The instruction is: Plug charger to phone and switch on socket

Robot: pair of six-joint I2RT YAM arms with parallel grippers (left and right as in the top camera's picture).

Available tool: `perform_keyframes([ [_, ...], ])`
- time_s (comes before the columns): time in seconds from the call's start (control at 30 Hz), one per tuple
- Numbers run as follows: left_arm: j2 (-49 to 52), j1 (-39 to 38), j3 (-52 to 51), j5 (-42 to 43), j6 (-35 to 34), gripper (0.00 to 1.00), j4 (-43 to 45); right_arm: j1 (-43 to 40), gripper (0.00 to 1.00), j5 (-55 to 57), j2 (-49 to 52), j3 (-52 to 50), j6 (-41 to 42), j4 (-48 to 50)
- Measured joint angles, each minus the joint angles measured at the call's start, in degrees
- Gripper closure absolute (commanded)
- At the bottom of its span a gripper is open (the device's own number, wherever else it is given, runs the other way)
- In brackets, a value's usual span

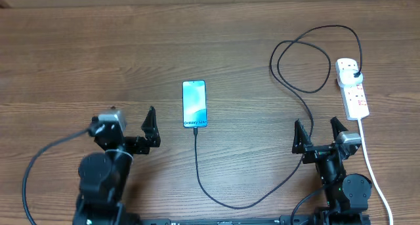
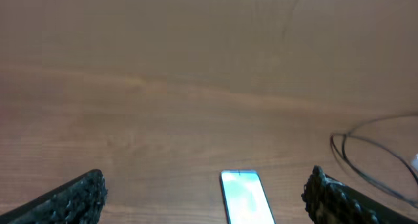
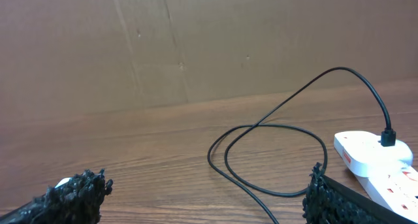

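Phone (image 1: 194,103) lies flat and face up near the middle of the surface (image 1: 79,48), squared to the robot, I'd guess so that its lower edge is easy to reach. From where I stand the charger (image 1: 196,156) meets that lower edge, though I can't make out whether the tip is seated. Its black lead sags toward the robot, climbs to the right, loops loosely and ends in a plug standing in the far outlet of the socket (image 1: 356,100). The socket lies at the right side, well apart from the phone. The slack looks useful, since nothing pulls taut. The left hand (image 2: 206,183) is spread wide and holds nothing, off to the phone's left. The right hand (image 1: 315,125) is just as wide and bare, near the socket, so it seems the one placed for the red switches. Whether a switch is on, I can't tell.
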Motion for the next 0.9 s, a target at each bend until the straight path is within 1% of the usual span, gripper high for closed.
perform_keyframes([
  [0.17,-6.25,0.0,-7.06,-1.66,1.55,0.0,6.78,0.0,0.0,0.04,0.0,0.0,-0.02,-0.04],
  [0.47,-16.63,0.0,-16.7,-2.8,4.07,0.0,11.87,0.0,0.0,0.0,0.0,0.0,-0.04,-0.02],
  [0.6,-20.81,0.0,-20.0,-2.8,4.2,0.0,12.07,-0.02,0.0,0.02,0.0,0.0,-0.04,-0.07],
  [0.77,-23.02,0.0,-21.27,-2.86,4.33,0.0,11.61,0.0,0.0,0.02,0.0,0.0,-0.04,-0.04],
  [0.83,-23.06,0.0,-21.27,-3.06,4.52,0.0,10.84,0.0,0.0,0.02,0.0,0.0,-0.02,-0.04],
  [0.9,-23.1,0.0,-21.29,-3.26,4.74,0.0,8.09,-0.02,0.0,0.02,0.0,0.0,-0.04,-0.02],
])
